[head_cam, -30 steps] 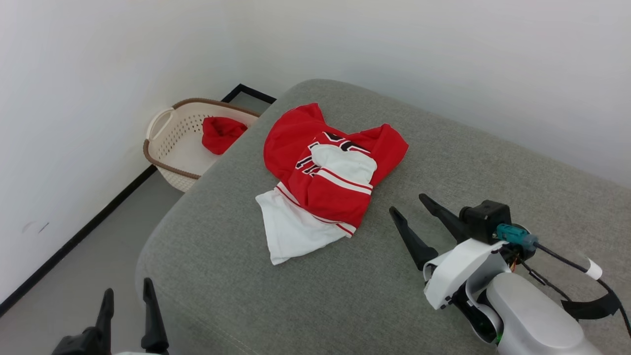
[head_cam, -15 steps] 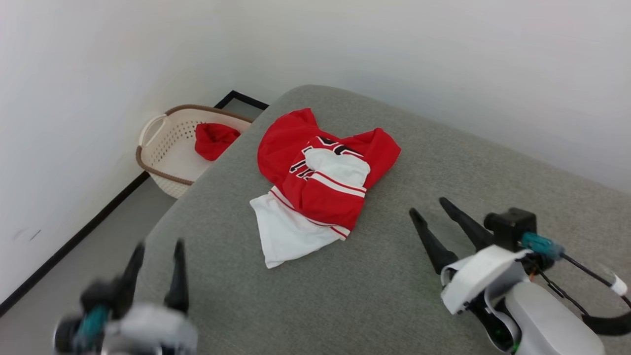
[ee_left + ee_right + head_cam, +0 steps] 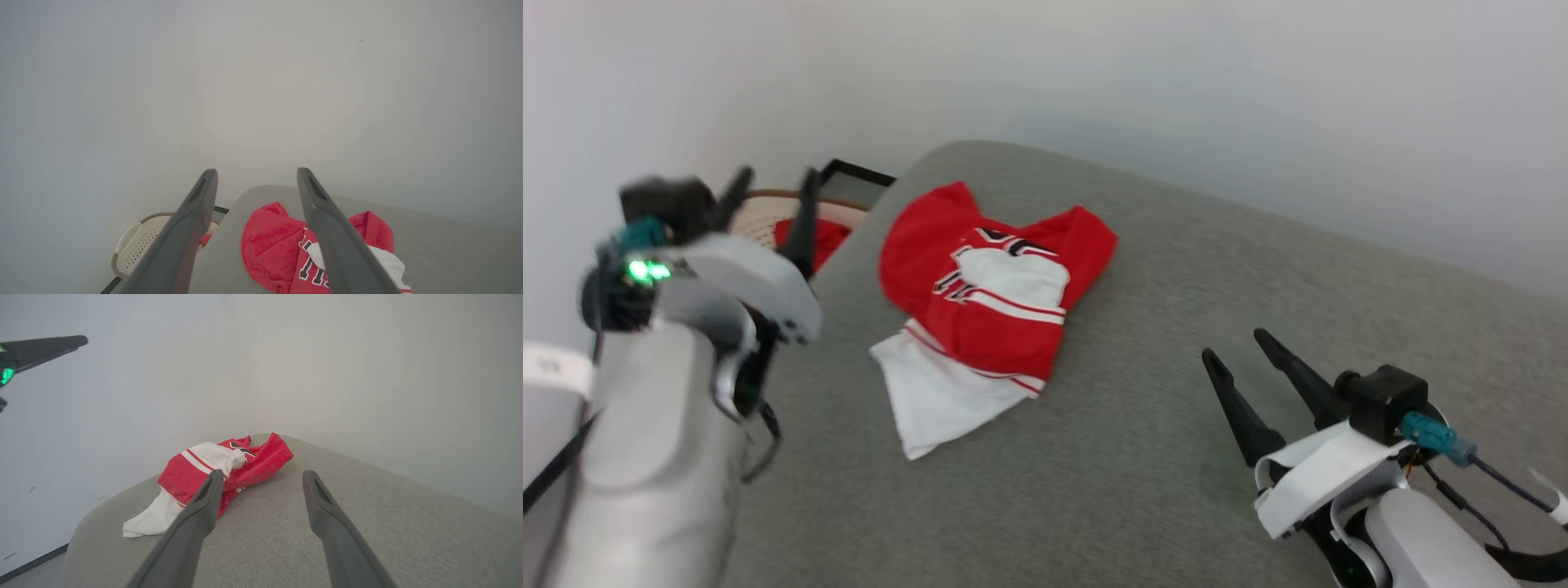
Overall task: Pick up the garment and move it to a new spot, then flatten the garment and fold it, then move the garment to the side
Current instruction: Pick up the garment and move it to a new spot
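Garment [image 3: 980, 314] crumpled, white sleeve nearest, lengthwise near-left to far-right; left end effector [image 3: 776, 174], right end effector [image 3: 1235, 345] released, empty.

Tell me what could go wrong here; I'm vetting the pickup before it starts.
The garment lies bunched in overlapping layers, so a pinch may lift only the white sleeve. The left tool, open, hangs by the basket holding a red cloth; it might snag that instead.

The red jersey T-shirt [image 3: 1001, 335] with red-white stripe trim lies crumpled, folded over itself, on the grey padded surface [image 3: 1143, 425]. Its black, white-outlined number is partly hidden. One white sleeve [image 3: 931, 400] spreads flat toward the near edge.
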